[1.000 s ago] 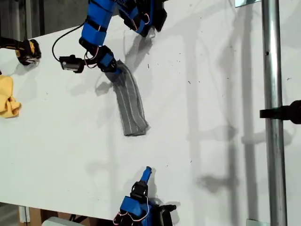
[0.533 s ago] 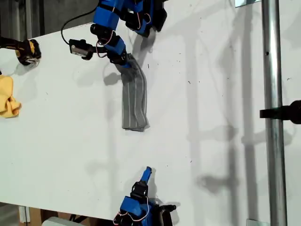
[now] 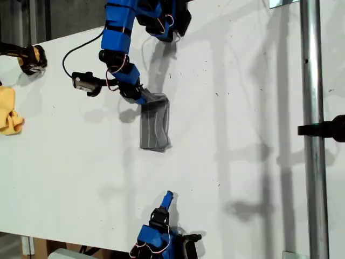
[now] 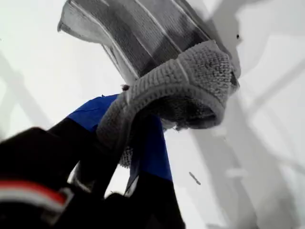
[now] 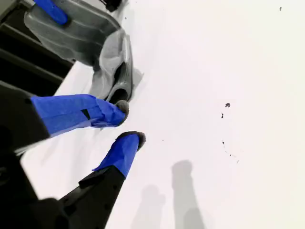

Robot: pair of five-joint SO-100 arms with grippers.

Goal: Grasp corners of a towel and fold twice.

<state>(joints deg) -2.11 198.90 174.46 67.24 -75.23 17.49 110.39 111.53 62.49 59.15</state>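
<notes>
A: We see the towel [image 3: 154, 128] lying as a narrow folded strip on the white surface [image 3: 242, 178], a little toward the exterior view's left of centre. Its upper end is lifted and curled over. My first gripper [image 3: 144, 99] has its blue fingers [image 4: 152, 152] clamped on that end; in the first wrist view the cloth bunches over them while the striped remainder trails flat on the surface.

B: My second gripper [image 3: 168, 197] sits at the lower edge of the exterior view, well apart from the towel. Its fingers [image 5: 121, 155] stand apart with nothing between them (tips just above the bare surface).

A: No container shows in any view. A yellow cloth [image 3: 9, 116] lies at the exterior view's left edge, far from the towel.

B: Open surface surrounds the towel on every side. A metal pole [image 3: 312, 129] runs down the exterior view's right.
</notes>
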